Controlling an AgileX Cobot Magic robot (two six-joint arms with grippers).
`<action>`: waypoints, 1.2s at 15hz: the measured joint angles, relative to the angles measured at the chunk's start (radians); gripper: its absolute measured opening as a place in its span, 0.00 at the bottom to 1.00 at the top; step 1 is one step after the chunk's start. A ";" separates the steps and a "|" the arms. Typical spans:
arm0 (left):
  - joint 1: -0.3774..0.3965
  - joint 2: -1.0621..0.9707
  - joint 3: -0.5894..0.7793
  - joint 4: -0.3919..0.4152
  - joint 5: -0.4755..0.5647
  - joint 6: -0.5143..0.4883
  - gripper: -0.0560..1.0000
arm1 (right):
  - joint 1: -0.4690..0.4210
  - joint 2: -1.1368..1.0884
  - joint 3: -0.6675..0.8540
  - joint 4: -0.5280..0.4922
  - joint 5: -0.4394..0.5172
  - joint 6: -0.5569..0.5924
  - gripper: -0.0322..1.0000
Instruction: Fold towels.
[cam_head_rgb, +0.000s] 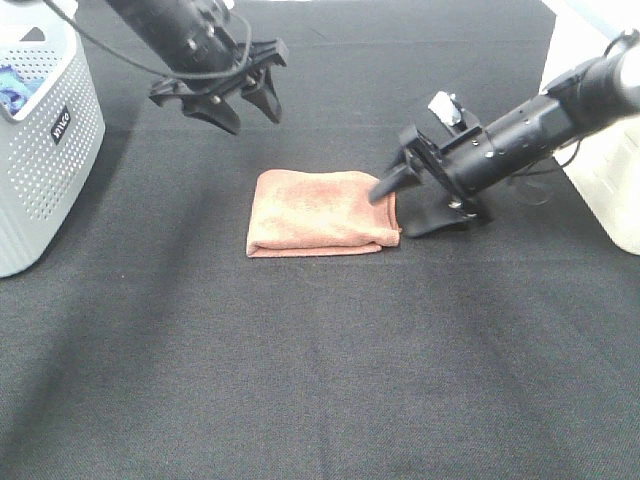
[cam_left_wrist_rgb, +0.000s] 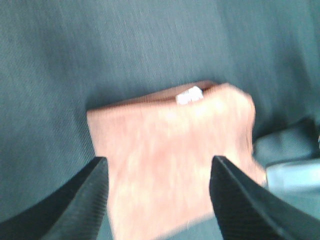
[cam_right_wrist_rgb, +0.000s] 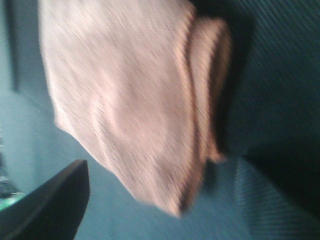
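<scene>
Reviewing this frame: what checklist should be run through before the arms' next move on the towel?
1. Towel folded into a compact rectangle on the table: ok.
2. Left gripper open and raised off the towel: ok.
3. Right gripper open: ok.
4. Right gripper free of the towel's edge: cannot tell; it sits low, right at that edge.
5. Folded layers flush: cannot tell; both wrist views are blurred.
6. Room in the basket: cannot tell.

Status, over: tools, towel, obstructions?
Left tool open, above the folded orange cloth towel. Right tool open, low at its right edge. Nothing blocking; white perforated plastic basket far left.
</scene>
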 joint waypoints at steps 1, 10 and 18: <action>0.000 -0.024 0.000 0.021 0.033 0.004 0.60 | 0.001 -0.035 0.000 -0.041 0.012 0.025 0.76; 0.000 -0.358 0.014 0.253 0.210 0.007 0.60 | 0.001 -0.488 0.000 -0.319 0.212 0.278 0.76; 0.000 -0.917 0.607 0.418 0.211 -0.027 0.60 | 0.001 -0.958 0.175 -0.565 0.218 0.407 0.76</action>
